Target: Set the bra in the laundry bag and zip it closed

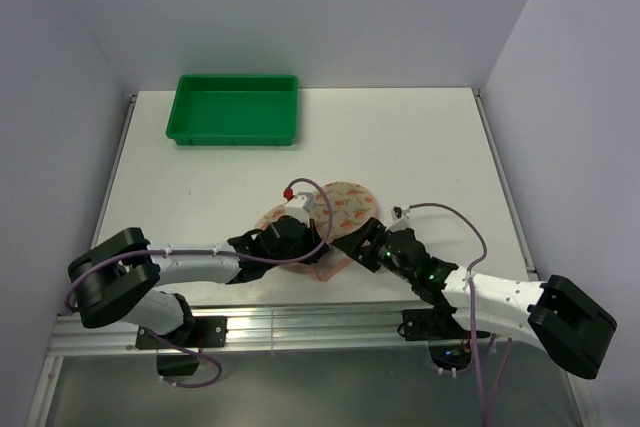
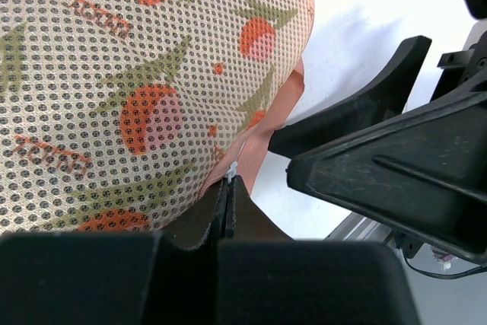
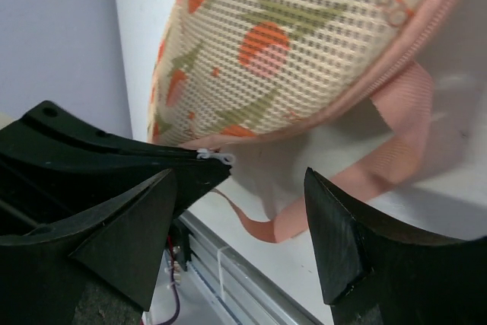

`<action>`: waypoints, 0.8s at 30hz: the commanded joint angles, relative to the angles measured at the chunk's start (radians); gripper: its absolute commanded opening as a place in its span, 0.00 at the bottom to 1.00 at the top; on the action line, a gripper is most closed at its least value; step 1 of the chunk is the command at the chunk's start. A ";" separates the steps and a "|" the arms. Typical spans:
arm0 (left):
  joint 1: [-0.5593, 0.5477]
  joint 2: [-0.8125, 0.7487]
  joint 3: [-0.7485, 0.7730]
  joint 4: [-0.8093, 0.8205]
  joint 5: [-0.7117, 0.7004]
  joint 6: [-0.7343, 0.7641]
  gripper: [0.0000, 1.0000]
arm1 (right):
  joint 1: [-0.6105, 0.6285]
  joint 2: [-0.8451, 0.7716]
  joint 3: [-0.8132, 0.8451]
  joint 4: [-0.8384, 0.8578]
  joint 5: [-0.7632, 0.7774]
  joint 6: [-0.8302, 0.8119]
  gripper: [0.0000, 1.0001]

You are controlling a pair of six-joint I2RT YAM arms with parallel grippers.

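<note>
Both arms reach low across the worktop and meet at the near side of the laundry bag
The left tool comes in from the bag's left, its fingers pressed flat together on the white zipper pull at the bag's near seam. The right tool faces it from the bag's right, spread wide and holding nothing, with the pink loop just ahead of its gap. Open worktop lies right of the bag and beyond it, and the green tray sits well beyond it to the left
</note>
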 commanded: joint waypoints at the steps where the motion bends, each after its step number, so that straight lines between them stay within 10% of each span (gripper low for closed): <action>1: -0.008 -0.006 0.036 0.025 -0.020 0.022 0.00 | 0.013 -0.027 0.000 -0.015 0.055 0.025 0.75; 15: -0.027 -0.023 0.014 0.041 0.014 0.031 0.00 | -0.020 0.195 0.141 0.098 0.084 -0.029 0.64; 19: -0.027 -0.016 0.010 0.025 0.009 0.035 0.00 | -0.030 0.197 0.138 0.097 0.122 -0.034 0.20; 24: -0.027 -0.044 -0.006 -0.062 -0.051 0.030 0.00 | -0.082 0.190 0.140 0.097 0.142 -0.057 0.00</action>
